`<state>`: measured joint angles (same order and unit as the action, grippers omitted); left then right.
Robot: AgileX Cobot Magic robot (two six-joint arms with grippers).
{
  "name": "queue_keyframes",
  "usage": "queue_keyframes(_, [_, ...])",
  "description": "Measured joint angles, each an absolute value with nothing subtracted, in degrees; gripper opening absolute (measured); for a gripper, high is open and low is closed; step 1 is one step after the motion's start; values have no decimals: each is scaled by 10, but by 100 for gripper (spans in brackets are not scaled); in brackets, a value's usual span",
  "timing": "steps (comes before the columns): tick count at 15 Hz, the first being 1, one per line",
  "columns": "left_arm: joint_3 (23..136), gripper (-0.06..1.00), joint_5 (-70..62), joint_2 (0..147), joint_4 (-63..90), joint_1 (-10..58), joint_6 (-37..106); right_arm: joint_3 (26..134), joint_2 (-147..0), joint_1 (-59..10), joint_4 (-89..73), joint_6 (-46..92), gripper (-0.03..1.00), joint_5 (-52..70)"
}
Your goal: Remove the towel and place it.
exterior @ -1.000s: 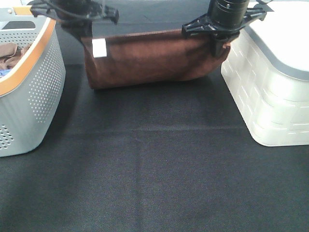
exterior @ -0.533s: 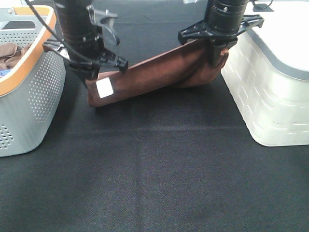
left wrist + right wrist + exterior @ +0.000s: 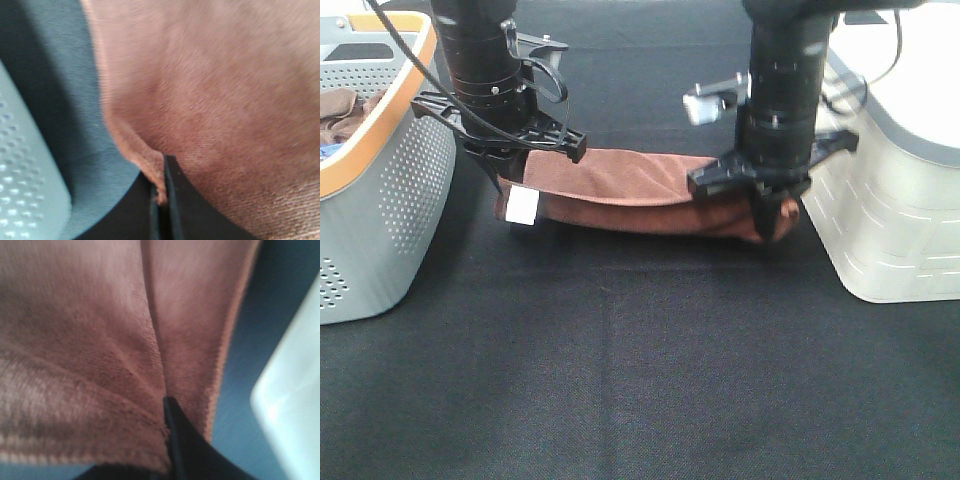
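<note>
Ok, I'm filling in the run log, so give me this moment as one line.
towel: folded, low on black table cloth | left end effector: shut on towel | right end effector: shut on towel | between grey basket and white bin

The front half of the worktop (image 3: 640, 380) lies bare, wide enough for a pincer to pass. Toward the back, the towel (image 3: 640, 190) spans the gap between the grey basket (image 3: 390, 190) at the left edge and the white bin (image 3: 890, 210) at the right edge.
</note>
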<state>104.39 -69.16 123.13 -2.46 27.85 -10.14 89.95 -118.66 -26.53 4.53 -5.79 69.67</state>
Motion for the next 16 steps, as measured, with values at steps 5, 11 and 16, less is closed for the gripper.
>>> queue_keyframes(5, [1044,0,-692,1231,-9,291,-95,847,-1187,-265,27,-58,0,676])
queue_keyframes(11, [1034,0,-692,1230,0,320,-84,827,-1187,-265,27,-58,0,664])
queue_keyframes(16, [928,0,-694,1223,0,320,-83,827,-1187,-265,26,-58,0,685])
